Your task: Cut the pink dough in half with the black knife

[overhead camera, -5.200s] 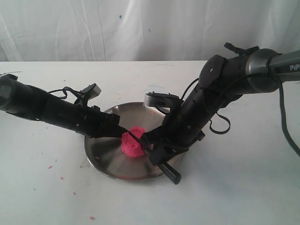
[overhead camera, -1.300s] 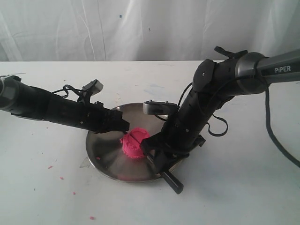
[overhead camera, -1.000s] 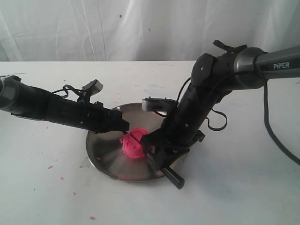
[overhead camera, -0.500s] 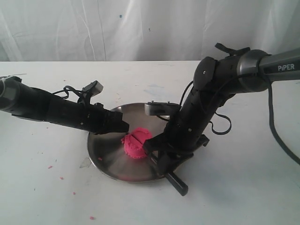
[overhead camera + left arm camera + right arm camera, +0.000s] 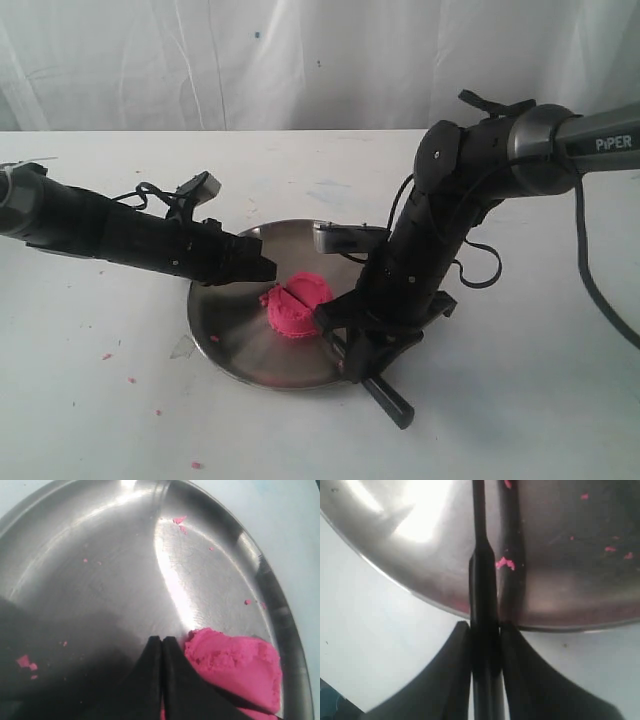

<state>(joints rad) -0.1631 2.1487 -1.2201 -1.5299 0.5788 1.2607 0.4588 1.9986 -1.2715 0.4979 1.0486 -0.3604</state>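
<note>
The pink dough (image 5: 297, 303) lies in the middle of the steel plate (image 5: 240, 335), with a groove across its top that parts it into two halves still lying together. My right gripper (image 5: 347, 350) is shut on the handle of the black knife (image 5: 388, 398) at the plate's near right rim. In the right wrist view the knife (image 5: 481, 580) runs from between the fingers out over the plate (image 5: 560, 580). My left gripper (image 5: 266, 270) is shut and empty, its tips just left of the dough. In the left wrist view the shut tips (image 5: 161, 642) sit beside the dough (image 5: 235, 665).
Tiny pink crumbs (image 5: 107, 355) dot the white table left of and in front of the plate, and some lie on the plate (image 5: 178, 520). A white curtain (image 5: 300, 60) hangs behind the table.
My right arm has drawn back toward the plate's near right rim with the knife, away from the dough. The dough now shows a cut line. The left arm has barely moved.
</note>
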